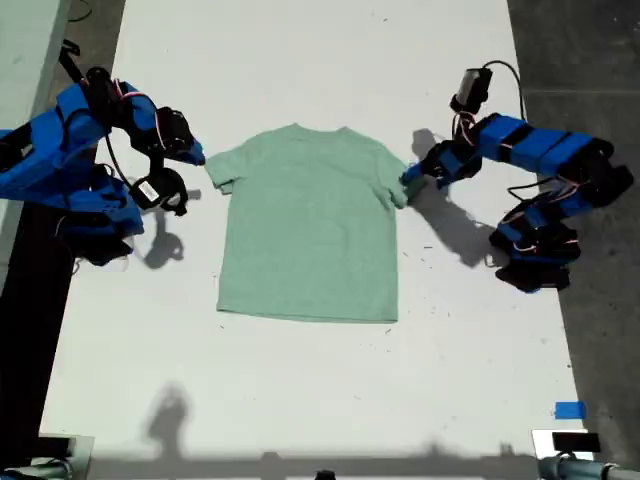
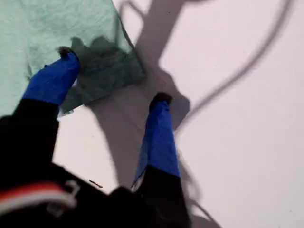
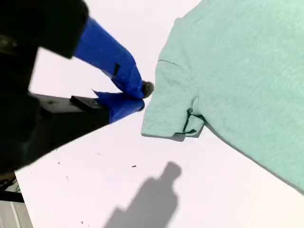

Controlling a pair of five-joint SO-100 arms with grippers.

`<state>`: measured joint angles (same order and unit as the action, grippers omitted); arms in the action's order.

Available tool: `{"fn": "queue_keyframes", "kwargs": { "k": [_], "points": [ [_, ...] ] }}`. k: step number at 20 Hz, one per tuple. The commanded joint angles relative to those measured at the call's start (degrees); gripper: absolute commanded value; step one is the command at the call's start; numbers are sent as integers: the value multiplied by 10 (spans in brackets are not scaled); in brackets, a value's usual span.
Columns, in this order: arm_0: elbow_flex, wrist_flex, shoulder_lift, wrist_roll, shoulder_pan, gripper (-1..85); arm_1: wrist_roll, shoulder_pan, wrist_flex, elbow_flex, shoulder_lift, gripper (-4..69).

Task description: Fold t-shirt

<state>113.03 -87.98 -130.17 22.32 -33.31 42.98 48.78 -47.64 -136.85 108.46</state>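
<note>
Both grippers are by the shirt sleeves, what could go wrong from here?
My first gripper is open with one finger on the t-shirt sleeve edge; closing may pinch only a corner that slips. My second gripper looks shut beside the other sleeve, off the cloth, so it may grab nothing.

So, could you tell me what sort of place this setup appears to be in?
Probably a lab or workshop test bench, not a home. A white table stands on bare dark floor, two blue arms sit at its sides, and a marker of blue tape is stuck far from the lone t-shirt.
</note>
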Motion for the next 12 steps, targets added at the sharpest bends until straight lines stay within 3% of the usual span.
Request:
{"fn": "queue_keyframes", "kwargs": {
  "k": [1,8,10,11,12],
  "points": [
    [-24,12,0,4,-7,0,10,6,24,61,-36,331],
    [-23,14,12,13,-16,0,18,-1,31,144,-128,289],
    [-22,14,12,15,-18,0,31,-4,26,176,-158,197],
    [-22,14,12,15,-18,0,29,-5,20,194,-176,57],
    [-21,13,12,15,-18,0,30,-6,15,209,-191,22]
  ]
}}
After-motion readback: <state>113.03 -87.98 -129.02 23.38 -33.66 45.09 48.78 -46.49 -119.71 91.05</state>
